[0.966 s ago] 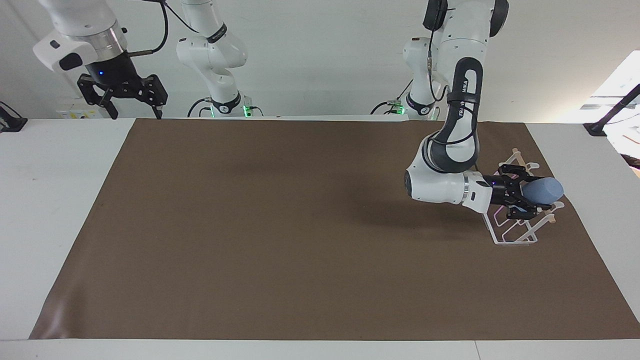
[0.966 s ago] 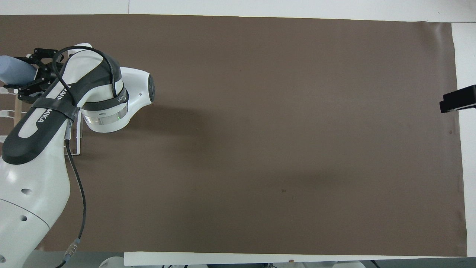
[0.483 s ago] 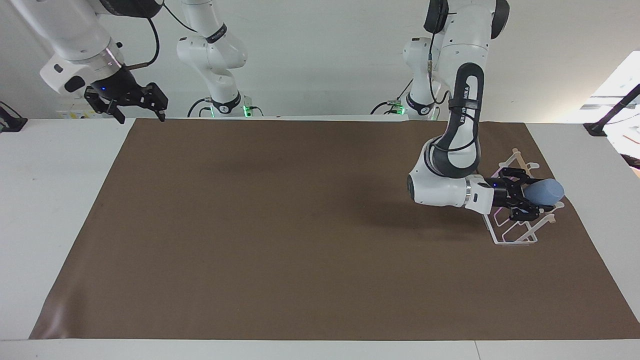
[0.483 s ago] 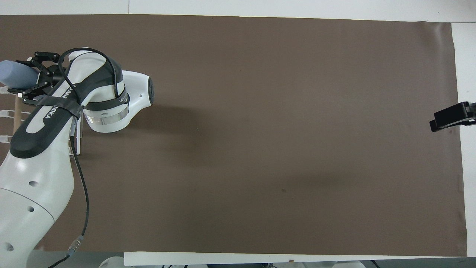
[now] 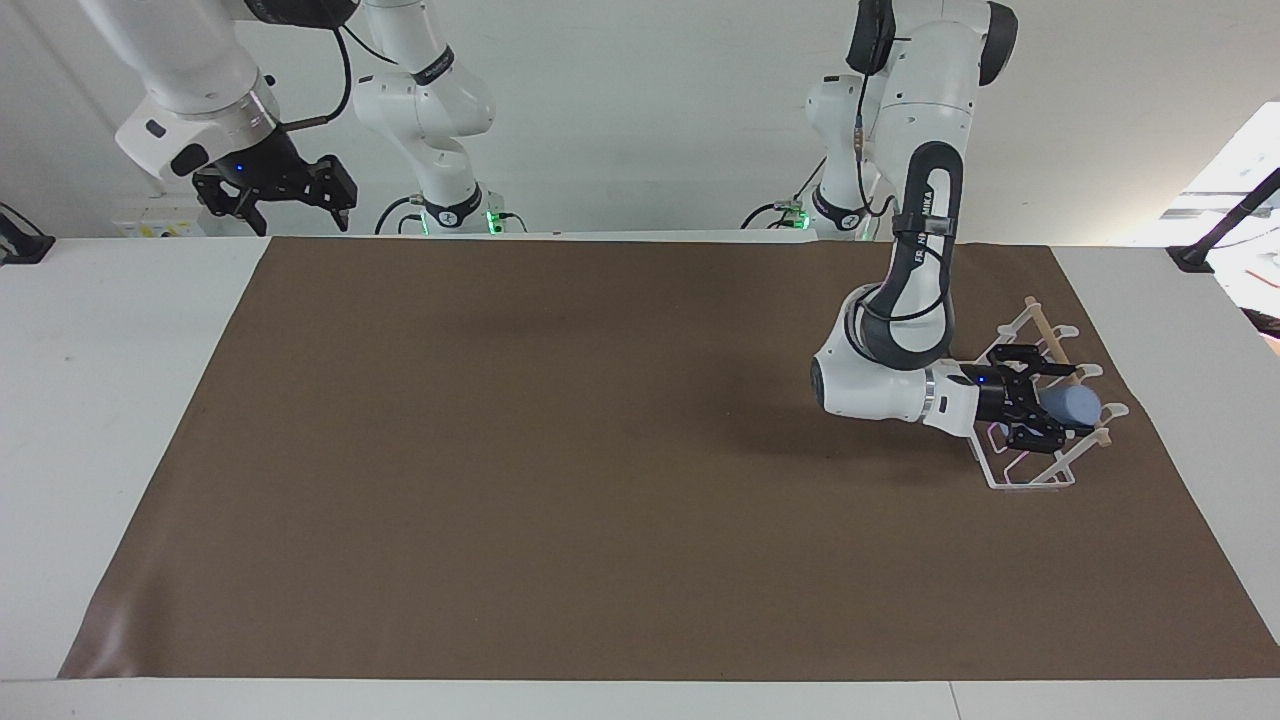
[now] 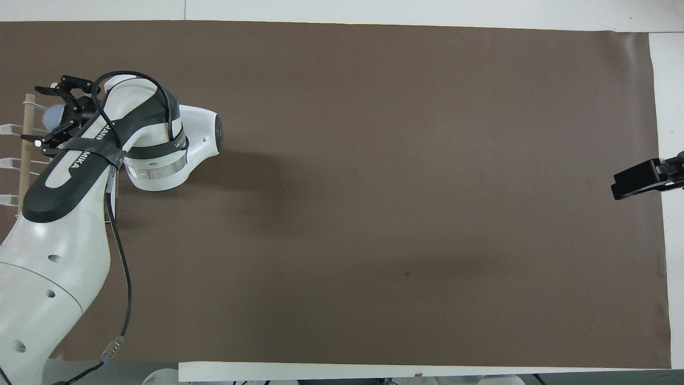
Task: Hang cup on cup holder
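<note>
One cup point(image 5: 1072, 404) lies on its side on the one cup holder point(image 5: 1035, 470), at the left arm's end of the tabletop point(image 5: 80, 400), which a brown mat point(image 5: 560, 450) covers. The left gripper point(image 5: 1040, 402) sits over the rack with its jaws spread apart around the cup's mouth end. The right gripper point(image 5: 290, 190) waits, jaws apart, over the tabletop's edge at its own end.
</note>
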Robot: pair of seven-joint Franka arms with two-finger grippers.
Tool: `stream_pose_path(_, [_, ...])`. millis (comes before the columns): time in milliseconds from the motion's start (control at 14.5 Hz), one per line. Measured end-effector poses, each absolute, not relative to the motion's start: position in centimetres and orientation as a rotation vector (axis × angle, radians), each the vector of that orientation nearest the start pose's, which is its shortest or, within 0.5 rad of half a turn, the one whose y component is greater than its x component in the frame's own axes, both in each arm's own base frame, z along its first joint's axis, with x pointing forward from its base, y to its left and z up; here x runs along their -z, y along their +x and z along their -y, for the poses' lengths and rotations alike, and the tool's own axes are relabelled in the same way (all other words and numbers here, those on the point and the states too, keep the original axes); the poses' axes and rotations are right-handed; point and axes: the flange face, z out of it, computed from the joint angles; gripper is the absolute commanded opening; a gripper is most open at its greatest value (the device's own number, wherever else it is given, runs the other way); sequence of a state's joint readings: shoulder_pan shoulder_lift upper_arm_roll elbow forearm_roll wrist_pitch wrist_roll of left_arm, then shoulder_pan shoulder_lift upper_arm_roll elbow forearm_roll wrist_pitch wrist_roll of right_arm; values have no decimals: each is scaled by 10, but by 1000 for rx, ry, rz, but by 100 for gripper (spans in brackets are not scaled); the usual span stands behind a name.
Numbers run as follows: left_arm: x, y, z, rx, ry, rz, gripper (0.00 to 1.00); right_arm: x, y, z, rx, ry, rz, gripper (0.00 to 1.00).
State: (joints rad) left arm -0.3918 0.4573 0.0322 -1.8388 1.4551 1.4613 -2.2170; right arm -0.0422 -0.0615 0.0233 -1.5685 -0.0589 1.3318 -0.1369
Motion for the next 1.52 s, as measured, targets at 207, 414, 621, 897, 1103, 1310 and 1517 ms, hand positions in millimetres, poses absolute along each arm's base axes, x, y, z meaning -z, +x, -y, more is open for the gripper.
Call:
stream_pose_path(207, [-349, 608, 110, 1234, -1403, 1173, 100, -638, 507, 19, -306, -3166, 168, 100])
stream_pose_path(414, [-368, 610, 113, 1191, -1422, 1231, 100, -636, 504, 21, -337, -3161, 164, 100])
stream_pose_path(621, [-410, 611, 122, 1012, -1607, 1286, 100, -635, 501, 22, -342, -3160, 161, 100])
stream_pose_path(897, [-527, 586, 84, 699, -1964, 1258, 100, -634, 501, 27, -339, -3158, 146, 100])
stream_pose_path(1103, [-570, 577, 42, 463, -2282, 1152, 100, -635, 503, 26, -322, -3160, 149, 100])
stream_pose_path(1310, [-593, 582, 22, 259, -2608, 968, 100, -636, 505, 28, -292, -3164, 142, 100])
stream_pose_path(1517, [-597, 581, 29, 120, -2859, 678, 100, -635, 506, 26, -292, -3163, 150, 100])
